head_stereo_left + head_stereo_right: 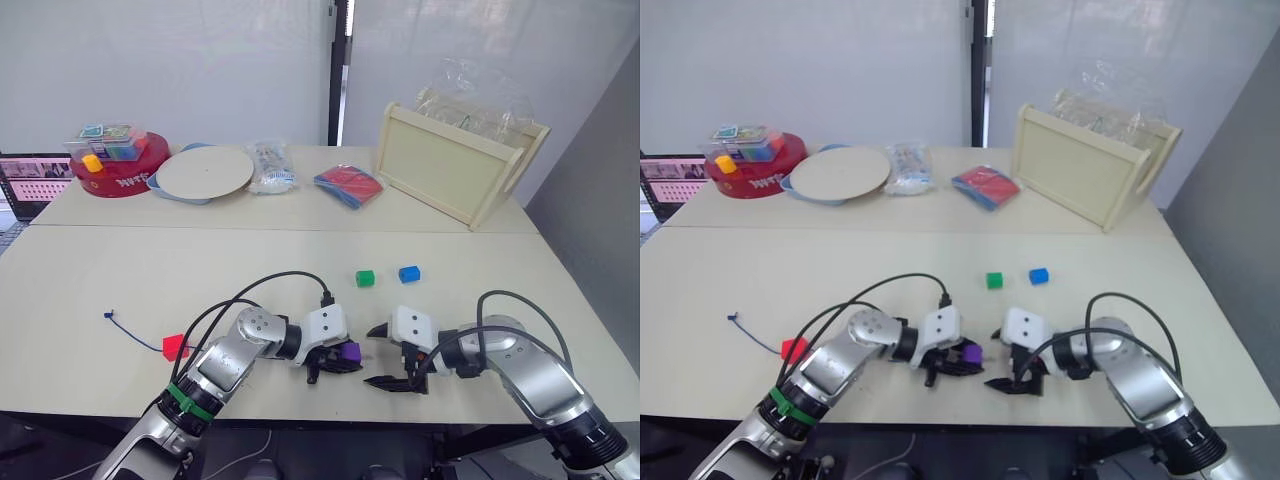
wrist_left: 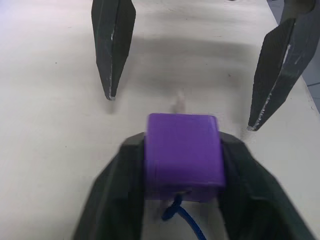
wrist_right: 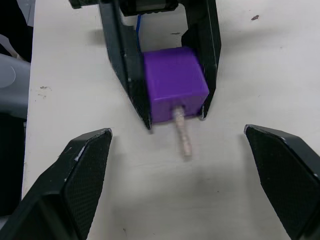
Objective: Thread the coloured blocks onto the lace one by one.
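The left gripper [image 1: 340,358] lies low over the table [image 1: 300,260], its two black fingers clamped on the purple block [image 1: 350,351]. In the right wrist view the purple block [image 3: 175,82] sits squarely between those fingers, one finger pressed on each side face. The stiff pale tip [image 3: 182,132] of the lace [image 2: 185,220] pokes out of the block's hole on the face turned toward the right gripper [image 1: 392,355]; the dark-blue cord leaves the opposite face, back between the left gripper's fingers.

The right gripper faces the left gripper, close to it but not touching. Its fingers stand wide apart and hold nothing. The pale tip lies in line with the gap between them, reaching just past the fingertips into it and resting on or just above the table surface.

The red block [image 1: 174,346] lies on the table beyond the left arm's outer side, well apart from the left gripper. A visible stretch of the dark-blue cord runs from it to a small knotted end [image 1: 107,315] farther out.

The green block [image 1: 365,278] and the blue block [image 1: 408,273] lie near each other on the table, ahead of both grippers and apart from them. Neither block is touched.
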`<state>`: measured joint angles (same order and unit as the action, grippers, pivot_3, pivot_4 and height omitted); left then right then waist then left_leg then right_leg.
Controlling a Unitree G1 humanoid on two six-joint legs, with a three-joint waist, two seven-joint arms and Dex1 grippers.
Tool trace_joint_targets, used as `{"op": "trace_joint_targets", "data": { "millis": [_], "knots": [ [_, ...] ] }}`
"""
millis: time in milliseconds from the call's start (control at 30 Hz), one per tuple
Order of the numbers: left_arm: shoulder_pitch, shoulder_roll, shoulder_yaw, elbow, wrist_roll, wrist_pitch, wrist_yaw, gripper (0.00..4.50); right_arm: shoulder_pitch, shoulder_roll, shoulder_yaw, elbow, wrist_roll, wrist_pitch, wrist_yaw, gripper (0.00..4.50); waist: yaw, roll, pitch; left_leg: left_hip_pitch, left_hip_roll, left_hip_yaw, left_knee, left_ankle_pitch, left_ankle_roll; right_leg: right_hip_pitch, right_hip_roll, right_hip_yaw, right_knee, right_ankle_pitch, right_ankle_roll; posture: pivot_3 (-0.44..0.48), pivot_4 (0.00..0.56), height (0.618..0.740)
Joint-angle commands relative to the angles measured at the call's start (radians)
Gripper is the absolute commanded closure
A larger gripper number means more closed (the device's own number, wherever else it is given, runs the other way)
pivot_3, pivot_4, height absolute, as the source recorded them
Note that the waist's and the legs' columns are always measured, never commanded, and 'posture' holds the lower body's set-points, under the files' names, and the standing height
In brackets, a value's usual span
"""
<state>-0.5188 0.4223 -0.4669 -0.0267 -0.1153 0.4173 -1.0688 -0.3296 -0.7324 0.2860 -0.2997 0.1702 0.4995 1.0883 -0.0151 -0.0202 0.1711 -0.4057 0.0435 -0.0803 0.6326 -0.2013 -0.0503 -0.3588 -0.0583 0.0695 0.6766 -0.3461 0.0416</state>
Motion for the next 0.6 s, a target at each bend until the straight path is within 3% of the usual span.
{"op": "trace_joint_targets", "data": {
  "millis": [33, 367, 600],
  "knots": [
    [-0.010, -0.003, -0.007, -0.005, 0.002, -0.012, -0.017, 3.28, -0.002, 0.000, -0.006, 0.002, -0.002, -0.027, -0.004, 1.23, 0.000, 0.000, 0.000, 0.000, 0.000, 0.000, 0.000, 0.000, 0.000, 0.000, 0.000, 0.000, 0.000, 0.000, 0.000, 0.000, 0.150, 0.740],
    [-0.016, 0.000, -0.012, -0.005, 0.003, -0.010, -0.039, 3.28, -0.049, 0.021, 0.039, 0.061, -0.033, -0.084, 0.010, 4.50, -0.001, 0.000, 0.000, 0.000, 0.000, 0.000, 0.000, 0.000, 0.000, 0.000, 0.000, 0.000, 0.000, 0.000, 0.000, 0.000, 0.150, 0.740],
    [-0.018, 0.016, -0.007, -0.013, -0.002, 0.000, -0.055, 3.28, -0.057, 0.013, 0.044, 0.068, -0.037, -0.103, 0.029, 4.50, -0.001, 0.000, 0.000, 0.000, 0.000, 0.000, 0.000, 0.000, 0.000, 0.000, 0.000, 0.000, 0.000, 0.000, 0.000, 0.000, 0.150, 0.740]
  ]
}}
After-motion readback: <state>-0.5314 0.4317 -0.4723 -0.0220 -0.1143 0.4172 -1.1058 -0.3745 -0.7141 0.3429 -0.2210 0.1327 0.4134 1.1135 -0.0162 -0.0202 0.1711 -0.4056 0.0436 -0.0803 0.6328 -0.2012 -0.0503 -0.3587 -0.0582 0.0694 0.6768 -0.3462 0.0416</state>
